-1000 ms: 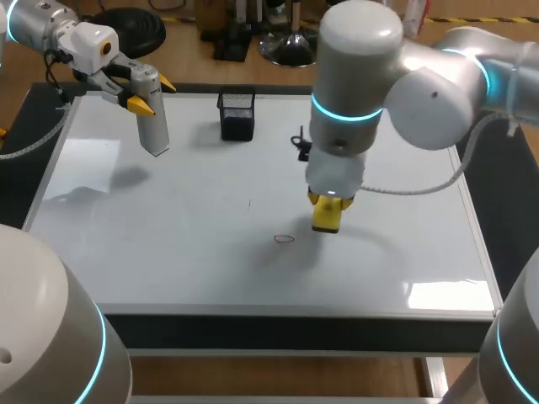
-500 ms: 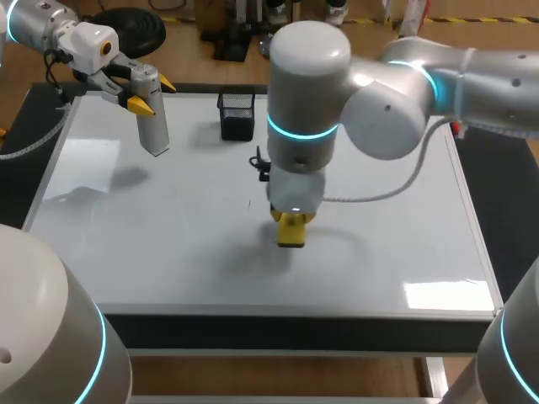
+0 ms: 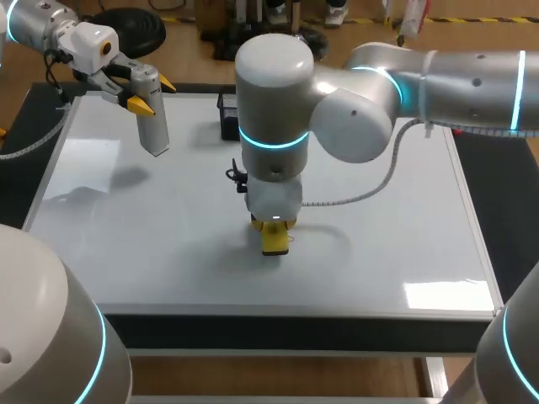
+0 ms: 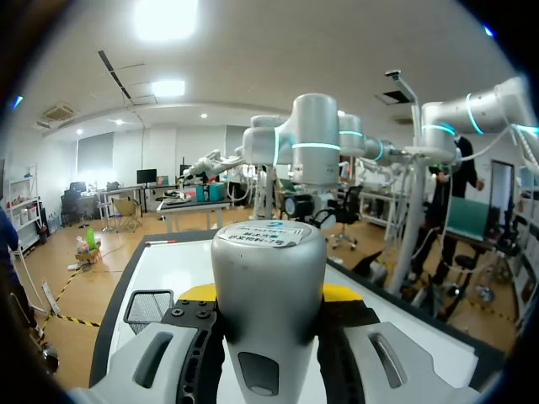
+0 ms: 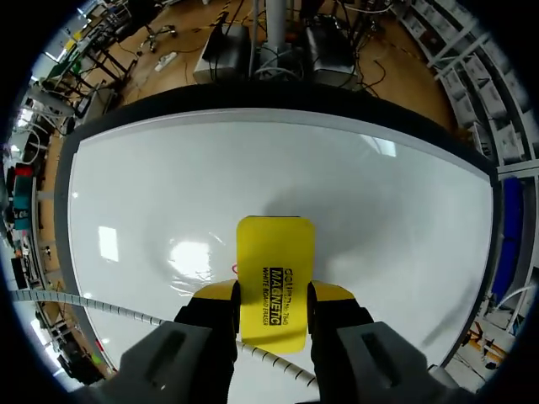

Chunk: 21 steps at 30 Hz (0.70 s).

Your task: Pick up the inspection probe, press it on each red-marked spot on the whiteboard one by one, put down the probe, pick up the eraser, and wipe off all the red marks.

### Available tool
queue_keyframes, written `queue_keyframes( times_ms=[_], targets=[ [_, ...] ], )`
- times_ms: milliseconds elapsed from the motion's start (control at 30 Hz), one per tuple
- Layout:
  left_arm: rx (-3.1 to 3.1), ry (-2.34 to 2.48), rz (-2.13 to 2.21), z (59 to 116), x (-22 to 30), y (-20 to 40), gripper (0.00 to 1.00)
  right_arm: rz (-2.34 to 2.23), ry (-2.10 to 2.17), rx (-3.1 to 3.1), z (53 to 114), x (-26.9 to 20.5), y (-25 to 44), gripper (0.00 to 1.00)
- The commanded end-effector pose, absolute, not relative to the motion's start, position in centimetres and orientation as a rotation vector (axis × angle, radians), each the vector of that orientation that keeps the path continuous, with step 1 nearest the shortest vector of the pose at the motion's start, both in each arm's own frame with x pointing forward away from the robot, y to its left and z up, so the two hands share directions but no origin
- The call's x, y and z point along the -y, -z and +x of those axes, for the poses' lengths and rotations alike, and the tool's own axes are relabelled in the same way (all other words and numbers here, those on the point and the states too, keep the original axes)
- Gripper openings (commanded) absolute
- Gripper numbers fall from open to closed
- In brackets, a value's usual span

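Our right arm bends over the whiteboard (image 3: 379, 252), with its claw (image 5: 275, 291) pointing straight down and closed on the yellow eraser (image 5: 275, 252), which is held a little above the board. Our left arm is raised, and its claw (image 3: 152, 94) grips the grey probe (image 3: 153, 126), whose tip hangs below the fingers.

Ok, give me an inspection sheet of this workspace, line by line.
Surface: white whiteboard, a small red trace beside the yellow rectangular eraser.
Job's things: grey cylindrical inspection probe held above the far left corner; eraser held just above the board.
Clutter: black mesh holder at the far edge.
Grippers: left gripper fingers shut on the probe; right gripper fingers shut on the eraser.
Cables: white cable looping from the right arm over the board.
Surroundings: wooden floor, desks, other robot arms and people.
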<state>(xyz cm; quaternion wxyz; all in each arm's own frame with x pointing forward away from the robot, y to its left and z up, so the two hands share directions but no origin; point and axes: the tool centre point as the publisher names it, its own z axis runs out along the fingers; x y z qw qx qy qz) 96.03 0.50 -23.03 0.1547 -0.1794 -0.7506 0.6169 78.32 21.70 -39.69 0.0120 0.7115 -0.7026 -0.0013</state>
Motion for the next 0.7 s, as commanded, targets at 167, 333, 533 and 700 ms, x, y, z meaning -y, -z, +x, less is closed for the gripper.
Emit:
queue_keyframes(
  times_ms=[167,333,533,700],
  targets=[
    [2.157,-1.765,-0.513,95.8,-0.4,22.8,0.00,2.215,-0.019,2.173,78.6,-22.1,40.2,0.00],
    [2.157,-1.765,-0.513,95.8,-0.4,22.8,0.00,2.207,-0.009,2.163,78.7,-22.0,40.9,0.00],
    [2.157,-1.765,-0.513,95.8,-0.4,22.8,0.00,2.192,0.014,2.162,78.9,-21.7,41.4,0.00],
    [2.157,-1.765,-0.513,95.8,-0.4,22.8,0.00,2.171,0.018,2.168,79.1,-21.1,41.9,0.00]
  ],
)
